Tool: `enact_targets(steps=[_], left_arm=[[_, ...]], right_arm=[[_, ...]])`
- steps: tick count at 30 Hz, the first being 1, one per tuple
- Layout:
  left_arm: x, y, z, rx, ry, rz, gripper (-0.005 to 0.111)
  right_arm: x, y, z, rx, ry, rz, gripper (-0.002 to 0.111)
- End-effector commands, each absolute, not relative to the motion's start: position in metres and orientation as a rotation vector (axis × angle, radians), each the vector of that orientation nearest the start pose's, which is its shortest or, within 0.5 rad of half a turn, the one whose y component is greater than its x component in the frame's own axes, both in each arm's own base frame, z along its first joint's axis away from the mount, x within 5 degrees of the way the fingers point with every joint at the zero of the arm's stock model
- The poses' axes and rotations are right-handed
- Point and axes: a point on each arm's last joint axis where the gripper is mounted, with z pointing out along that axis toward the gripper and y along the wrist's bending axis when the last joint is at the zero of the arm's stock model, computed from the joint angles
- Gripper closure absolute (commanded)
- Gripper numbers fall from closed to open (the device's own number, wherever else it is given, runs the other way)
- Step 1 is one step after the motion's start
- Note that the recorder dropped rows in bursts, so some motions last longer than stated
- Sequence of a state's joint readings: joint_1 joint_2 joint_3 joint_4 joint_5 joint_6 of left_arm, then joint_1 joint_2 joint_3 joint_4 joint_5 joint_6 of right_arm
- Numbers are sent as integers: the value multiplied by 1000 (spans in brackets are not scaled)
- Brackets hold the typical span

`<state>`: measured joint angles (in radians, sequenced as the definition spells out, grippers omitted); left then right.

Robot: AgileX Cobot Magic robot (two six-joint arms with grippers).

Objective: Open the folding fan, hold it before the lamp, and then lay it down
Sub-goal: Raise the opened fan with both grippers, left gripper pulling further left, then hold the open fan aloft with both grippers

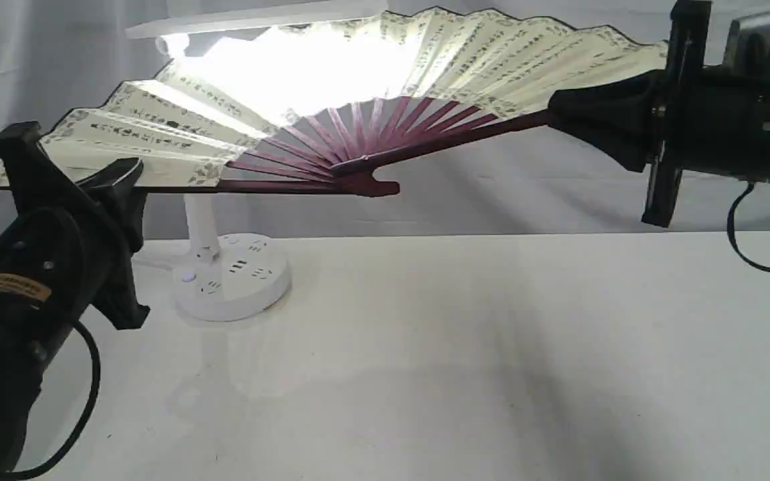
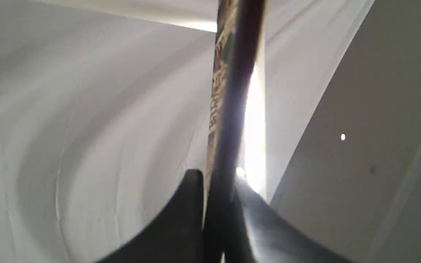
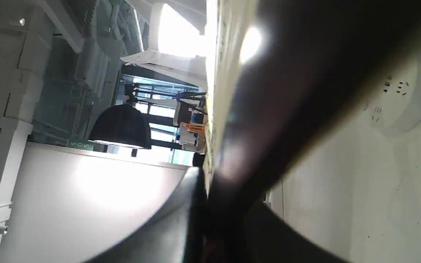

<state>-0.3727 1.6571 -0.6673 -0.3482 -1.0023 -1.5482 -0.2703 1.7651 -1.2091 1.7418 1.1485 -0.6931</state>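
Note:
The folding fan (image 1: 492, 60) is spread wide open and held in the air above the table, in front of the lit lamp (image 1: 231, 277), whose glow shines through the cream leaf. My left gripper (image 1: 114, 180) is shut on the fan's left guard, which shows as a dark strip (image 2: 232, 109) between my fingers in the left wrist view. On the other side, my right gripper (image 1: 559, 110) is shut on the right guard (image 3: 269, 120). The lamp's round base (image 3: 404, 98) stands on the table below the fan. Its stem is partly hidden behind the fan.
The white table (image 1: 465, 361) stretches bare below the fan. A grey cloth backdrop (image 1: 37, 53) hangs behind. Black cables (image 1: 759, 247) dangle from both arms.

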Motion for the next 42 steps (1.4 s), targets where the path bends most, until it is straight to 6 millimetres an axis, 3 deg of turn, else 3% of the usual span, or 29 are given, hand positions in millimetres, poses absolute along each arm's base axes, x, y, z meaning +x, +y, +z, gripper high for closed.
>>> enact_targets(steps=[1, 42], left_arm=[[311, -58, 231, -1450, 789, -1424, 106], [311, -58, 230, -1450, 791, -1425, 106]], right_arm=[[373, -36, 303, 530, 1810, 1518, 108], [372, -35, 305, 513, 1809, 1531, 108]])
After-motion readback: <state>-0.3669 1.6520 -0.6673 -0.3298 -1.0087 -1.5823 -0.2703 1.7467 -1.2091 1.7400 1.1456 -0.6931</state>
